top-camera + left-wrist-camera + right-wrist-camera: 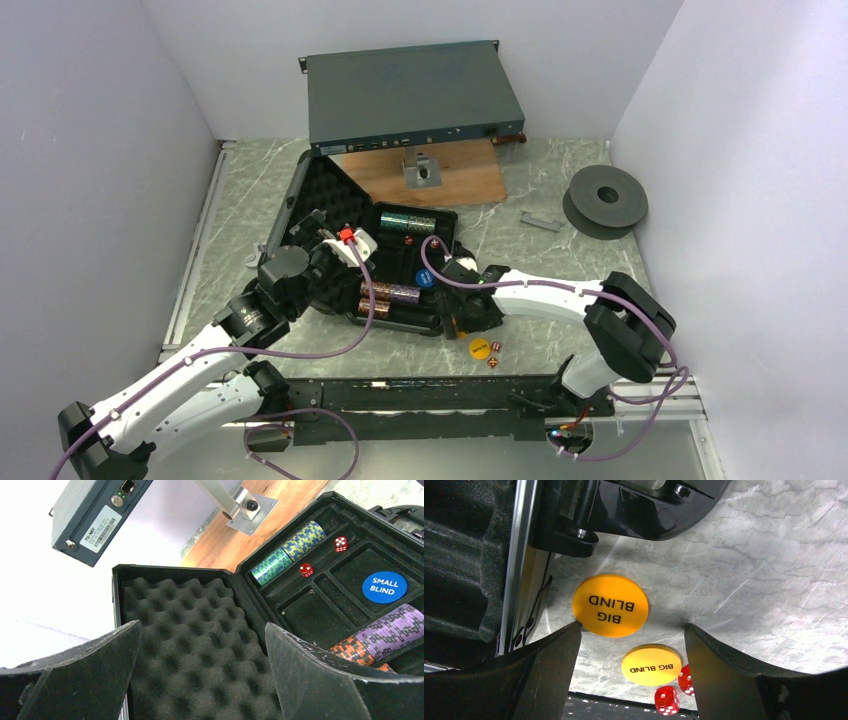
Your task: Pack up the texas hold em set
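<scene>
The black poker case (322, 188) lay open in the middle of the bench (560, 260), its lid lined with egg-crate foam (200, 645) and leaning back toward the left. Its tray held a green and blue chip stack (287, 552) in the far slot, a purple chip stack (395, 630) and an orange chip stack (352, 650) in the near slot, two red dice (305, 570) between them, and a blue button (384, 586) lettered SMALL BLIND. The left claw (202, 625) hung above the foam with its fingers spread and nothing between them. The right claw (631, 625) was also spread wide, low over the bench just outside the case wall, and a yellow disc (610, 605) lettered BIG BLIND lay between its fingers. A second yellow BIG BLIND disc (651, 665) lay beyond it, just beside two loose red dice (666, 699). Behind the case sat a wooden board (470, 180) carrying a metal bracket (424, 172), and a rack-mount unit (412, 95) labelled TG-NET. A grey spool (605, 200) rested well off to the right.
</scene>
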